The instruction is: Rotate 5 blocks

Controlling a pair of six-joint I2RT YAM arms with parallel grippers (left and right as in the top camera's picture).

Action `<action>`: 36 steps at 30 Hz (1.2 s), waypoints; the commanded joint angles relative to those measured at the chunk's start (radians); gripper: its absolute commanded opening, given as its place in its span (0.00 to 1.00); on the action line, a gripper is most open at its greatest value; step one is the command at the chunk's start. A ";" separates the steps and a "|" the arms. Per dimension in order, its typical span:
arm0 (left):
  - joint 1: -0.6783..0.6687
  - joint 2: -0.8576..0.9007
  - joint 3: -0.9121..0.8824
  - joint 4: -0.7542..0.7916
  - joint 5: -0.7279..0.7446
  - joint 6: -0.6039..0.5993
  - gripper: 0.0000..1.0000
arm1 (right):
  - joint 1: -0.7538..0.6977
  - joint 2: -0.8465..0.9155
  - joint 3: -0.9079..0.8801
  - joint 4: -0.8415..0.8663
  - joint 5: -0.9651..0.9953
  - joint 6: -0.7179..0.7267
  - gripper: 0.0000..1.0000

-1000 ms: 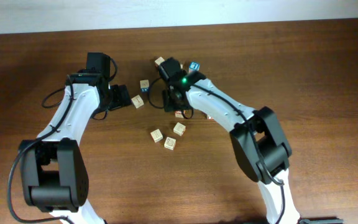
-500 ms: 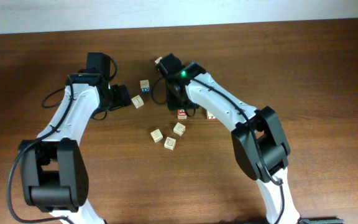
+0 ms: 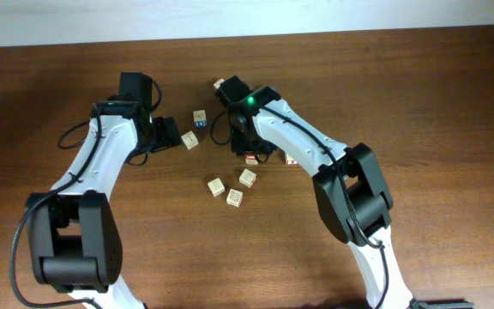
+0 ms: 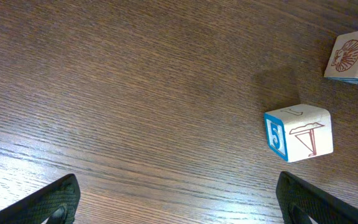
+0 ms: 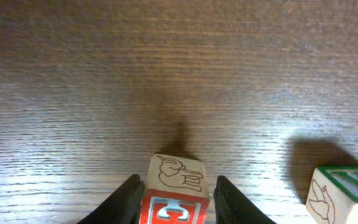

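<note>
In the right wrist view, a pale block (image 5: 176, 186) with an animal drawing on top and a red-and-white face toward the camera sits between my right gripper (image 5: 176, 202) fingers, which are closing on its sides. From overhead, that right gripper (image 3: 249, 152) hangs over the same block (image 3: 252, 159). Three more pale blocks (image 3: 217, 186) (image 3: 247, 178) (image 3: 234, 198) lie just in front of it. Another block (image 3: 199, 117) lies further back. My left gripper (image 3: 171, 133) stands wide open above bare wood (image 4: 179, 205), left of a cube with a blue side (image 4: 300, 132).
A green-lettered cube (image 5: 344, 193) stands to the right of the red-faced block. Another cube (image 3: 219, 83) lies behind the right arm, and one (image 3: 290, 160) peeks from under it. A lion-printed cube (image 4: 352, 56) sits at the left wrist view's top right edge.
The right gripper has shifted slightly over the red-faced block and its jaws have narrowed onto it. The left arm has stayed where it was.
</note>
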 commanded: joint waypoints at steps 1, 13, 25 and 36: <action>0.002 0.005 0.018 -0.001 0.003 -0.013 0.99 | 0.005 0.006 -0.002 -0.022 -0.002 0.000 0.37; 0.002 0.005 0.018 -0.001 0.003 -0.013 0.99 | -0.047 0.005 -0.005 -0.058 0.029 -0.132 0.21; 0.002 0.005 0.019 -0.001 0.003 -0.013 0.99 | -0.109 0.005 -0.005 -0.084 0.051 -0.181 0.22; 0.002 0.005 0.019 -0.001 0.003 -0.013 0.99 | -0.109 0.005 -0.005 -0.131 0.024 -0.176 0.22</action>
